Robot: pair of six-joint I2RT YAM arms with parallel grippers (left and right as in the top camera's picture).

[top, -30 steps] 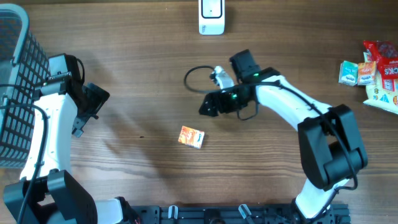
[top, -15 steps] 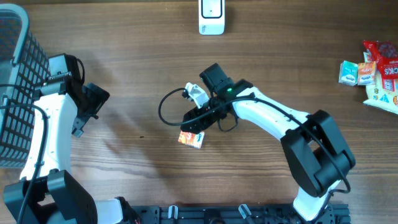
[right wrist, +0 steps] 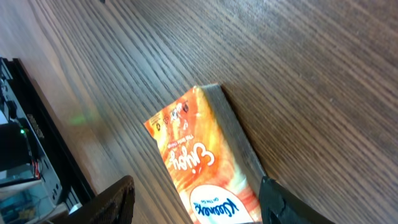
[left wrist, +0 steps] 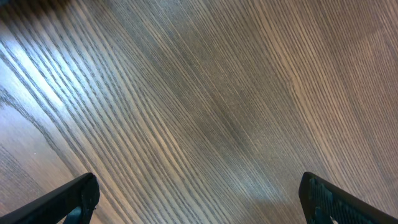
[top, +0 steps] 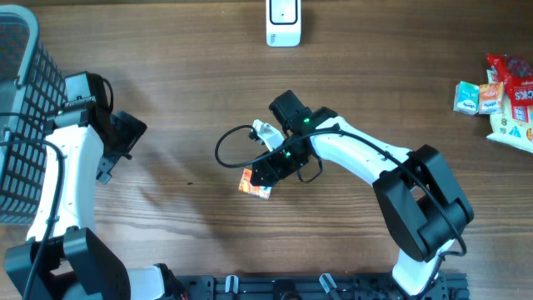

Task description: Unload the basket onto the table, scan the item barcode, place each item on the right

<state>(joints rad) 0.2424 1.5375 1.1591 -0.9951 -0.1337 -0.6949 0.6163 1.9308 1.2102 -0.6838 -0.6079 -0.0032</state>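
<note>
1. Item: a small orange tissue pack (top: 256, 184) lies flat on the wooden table (top: 183, 92), near its middle and well apart from the white device (top: 283, 22) at the far edge, which is presumably the scanner.
2. Right gripper (top: 263, 173): it sits directly over the pack. In the wrist view its fingers (right wrist: 118, 196) stand apart on either side of the pack's near end. One finger is clear of the wrapper and the other is close against the grey side, so nothing is gripped.
3. Left gripper (left wrist: 199, 202): its fingers are spread wide over bare wood and hold nothing. It is well away from the pack, beside the wire basket (top: 21, 100).
4. Barcode: none is visible on the printed face that is turned up. It is probably underneath or on a side.
5. Handling, as judged: the pack looks light and soft, with a film wrapper likely to be slick. It will yield under pressure rather than break.
6. Recommended hold: across the two long narrow sides, near mid-length, with the fingertips low at the tabletop. Moderate squeeze only, since too much would buckle the pack or distort the code.
</note>
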